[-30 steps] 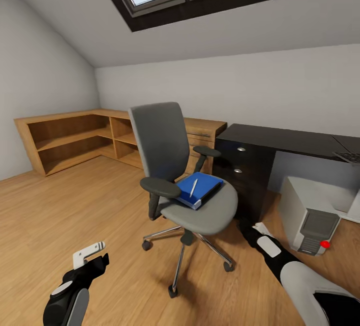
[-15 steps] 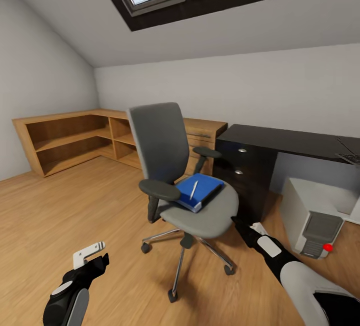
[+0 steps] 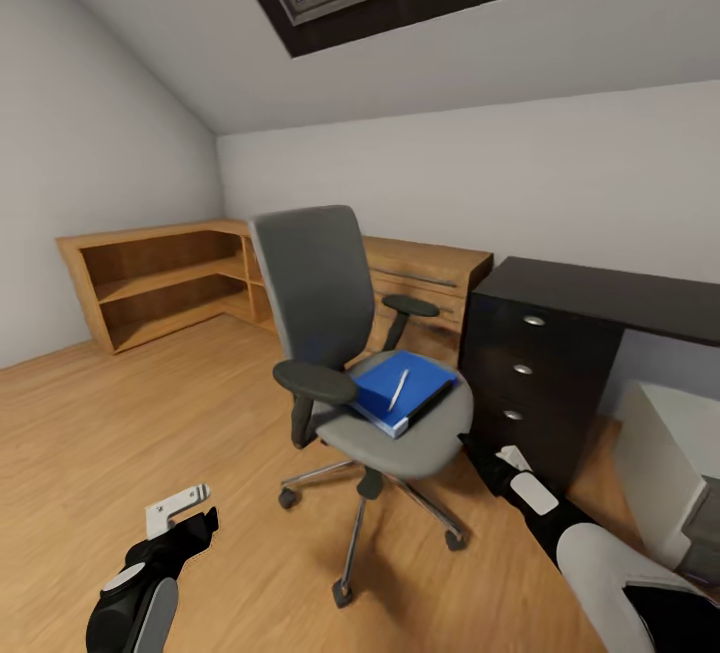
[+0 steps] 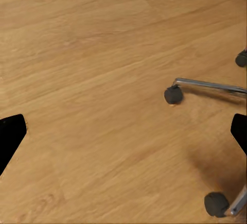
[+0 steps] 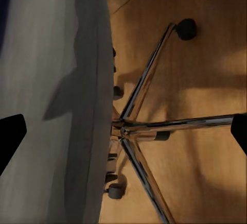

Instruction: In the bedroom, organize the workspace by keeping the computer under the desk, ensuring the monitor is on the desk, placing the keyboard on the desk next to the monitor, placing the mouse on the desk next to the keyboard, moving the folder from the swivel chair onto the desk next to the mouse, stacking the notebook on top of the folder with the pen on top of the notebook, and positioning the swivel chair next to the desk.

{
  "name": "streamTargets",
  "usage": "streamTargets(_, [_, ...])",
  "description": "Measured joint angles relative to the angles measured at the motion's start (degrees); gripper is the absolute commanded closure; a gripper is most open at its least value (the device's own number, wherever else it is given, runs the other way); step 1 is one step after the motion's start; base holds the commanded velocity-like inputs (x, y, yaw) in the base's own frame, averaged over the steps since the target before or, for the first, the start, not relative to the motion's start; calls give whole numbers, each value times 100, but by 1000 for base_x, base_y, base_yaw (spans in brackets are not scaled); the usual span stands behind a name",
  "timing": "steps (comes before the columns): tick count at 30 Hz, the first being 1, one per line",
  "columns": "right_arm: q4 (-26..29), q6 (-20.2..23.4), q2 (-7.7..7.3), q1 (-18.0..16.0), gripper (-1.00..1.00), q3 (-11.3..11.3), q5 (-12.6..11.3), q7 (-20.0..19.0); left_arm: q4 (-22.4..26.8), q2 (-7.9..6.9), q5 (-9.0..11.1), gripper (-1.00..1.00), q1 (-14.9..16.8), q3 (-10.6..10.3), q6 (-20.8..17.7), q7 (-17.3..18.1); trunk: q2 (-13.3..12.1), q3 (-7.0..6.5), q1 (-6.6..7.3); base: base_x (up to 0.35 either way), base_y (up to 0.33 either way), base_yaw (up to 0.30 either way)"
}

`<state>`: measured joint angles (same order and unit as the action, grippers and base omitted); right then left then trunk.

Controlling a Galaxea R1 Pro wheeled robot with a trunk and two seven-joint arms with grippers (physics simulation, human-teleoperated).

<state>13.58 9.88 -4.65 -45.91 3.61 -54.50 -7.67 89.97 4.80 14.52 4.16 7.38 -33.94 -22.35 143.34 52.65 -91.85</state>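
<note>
The grey swivel chair [image 3: 315, 283] stands mid-room on the wooden floor. On its seat lies the blue folder [image 3: 385, 383] with the white pen [image 3: 399, 389] on top. The black desk [image 3: 600, 291] is right of the chair, and the grey computer [image 3: 665, 453] sits on the floor under it. My right gripper [image 3: 485, 453] is open, low beside the seat's right edge; its wrist view shows the seat's top [image 5: 51, 105] and the chair's star base [image 5: 128, 126]. My left gripper [image 3: 180, 508] hangs open over bare floor, left of the chair's casters [image 4: 174, 95]. Monitor, keyboard, mouse and notebook are out of view.
Low wooden shelving [image 3: 160, 278] runs along the left wall to a wooden chest of drawers [image 3: 425, 278] behind the chair. The desk's black drawer unit [image 3: 530, 373] stands close to the chair's right side. Open floor lies to the left and front.
The whole view has shifted, so the desk's far right end and its keyboard have left the picture. My right gripper has crept a little nearer the seat. The left arm is still.
</note>
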Motion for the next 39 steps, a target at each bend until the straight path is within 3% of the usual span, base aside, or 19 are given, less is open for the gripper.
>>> streamTargets(9, [-1,-1,35,3,-100,-45,-4,-7,-4,12,0,-100,2,-21,1,-8,-1,0,-3,222,40,29])
streamTargets(13, [-6,-23,42,1,-100,-28,4,-5,-4,10,1,-100,1,-170,-7,-25,-1,0,-4,6,0,234])
streamTargets(27, [-15,-22,46,5,-100,-71,15,1,-27,13,0,-100,2,-186,-8,-26,-2,1,-6,-242,0,75])
streamTargets(35, [-19,-33,160,4,-100,-73,23,-6,-37,9,0,-100,1,-186,-8,-26,-1,1,-5,-36,0,232])
streamTargets(36, [-14,-41,212,2,-100,4,63,10,-35,9,1,-100,0,-184,-9,-30,0,1,-4,-2,0,271])
streamTargets(39, [-21,-42,268,5,-100,-78,40,-8,-37,9,0,-100,1,-186,-9,-33,-1,1,-4,-1,0,274])
